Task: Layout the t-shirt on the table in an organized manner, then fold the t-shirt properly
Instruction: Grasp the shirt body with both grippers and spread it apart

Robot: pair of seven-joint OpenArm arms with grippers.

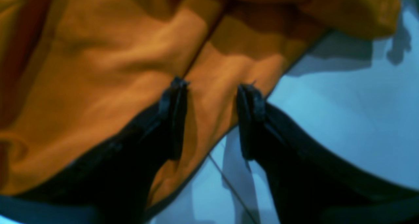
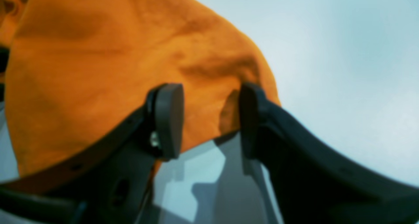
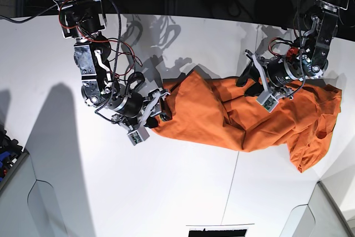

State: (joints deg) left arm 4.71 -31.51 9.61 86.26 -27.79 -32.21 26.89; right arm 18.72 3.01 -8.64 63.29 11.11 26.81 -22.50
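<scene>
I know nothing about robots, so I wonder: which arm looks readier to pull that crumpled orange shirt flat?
Probably the right gripper: its open jaws straddle the t-shirt at an outer edge. The left gripper sits mid-cloth.

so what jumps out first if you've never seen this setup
The burnt-orange t-shirt lies crumpled across the middle and right of the white table. The right gripper sits at the cloth's left end, the left gripper at its upper middle. Both wrist views show cloth between the jaws.
</scene>
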